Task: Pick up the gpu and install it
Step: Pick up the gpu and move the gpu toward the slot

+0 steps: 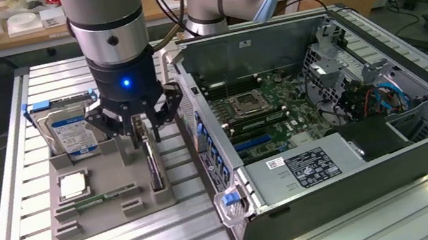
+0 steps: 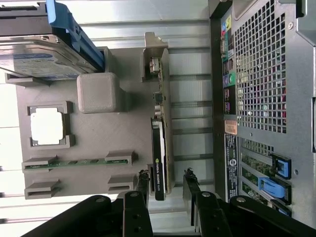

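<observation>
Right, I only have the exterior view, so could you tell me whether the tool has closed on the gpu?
Observer: No. In the wrist view the tool is open and straddles the gpu, with a gap showing on one side.
Operator: Thank you. Which end of the gpu is it over?
Observer: The end with the black shroud; the silver bracket is at the other end, nearer the hard drive.
</observation>
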`<action>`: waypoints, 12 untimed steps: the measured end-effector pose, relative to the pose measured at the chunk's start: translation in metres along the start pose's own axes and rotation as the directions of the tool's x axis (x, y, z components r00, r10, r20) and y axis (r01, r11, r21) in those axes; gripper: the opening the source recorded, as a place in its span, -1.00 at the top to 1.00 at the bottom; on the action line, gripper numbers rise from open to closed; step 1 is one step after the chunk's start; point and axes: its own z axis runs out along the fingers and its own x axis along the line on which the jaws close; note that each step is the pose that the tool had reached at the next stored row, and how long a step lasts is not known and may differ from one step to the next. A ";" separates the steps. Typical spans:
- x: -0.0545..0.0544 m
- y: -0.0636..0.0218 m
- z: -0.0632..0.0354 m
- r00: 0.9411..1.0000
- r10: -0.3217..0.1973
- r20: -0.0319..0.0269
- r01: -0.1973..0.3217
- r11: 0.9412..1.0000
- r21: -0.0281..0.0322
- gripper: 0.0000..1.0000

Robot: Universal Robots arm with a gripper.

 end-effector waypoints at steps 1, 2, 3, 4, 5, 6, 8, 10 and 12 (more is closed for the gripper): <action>0.000 0.0000 0.0000 1.000 0.000 0.000 0.000 1.000 0.000 0.17; 0.000 0.0000 0.0000 1.000 0.000 0.000 0.000 1.000 0.000 0.17; 0.000 0.0000 0.0000 1.000 0.000 0.000 0.000 1.000 0.000 0.17; 0.000 0.0000 0.0000 1.000 0.000 0.000 0.000 1.000 0.000 0.17; 0.000 0.0000 0.0001 1.000 0.000 0.000 0.000 1.000 0.000 0.17; 0.000 0.0000 0.0001 1.000 0.000 0.000 0.000 1.000 0.000 0.17; 0.000 0.0000 0.0001 1.000 0.000 0.000 0.000 1.000 0.000 0.17; 0.000 0.0000 0.0001 1.000 0.000 0.000 0.000 1.000 0.000 0.17; 0.000 0.0000 0.0001 1.000 0.000 0.000 0.000 1.000 0.000 0.17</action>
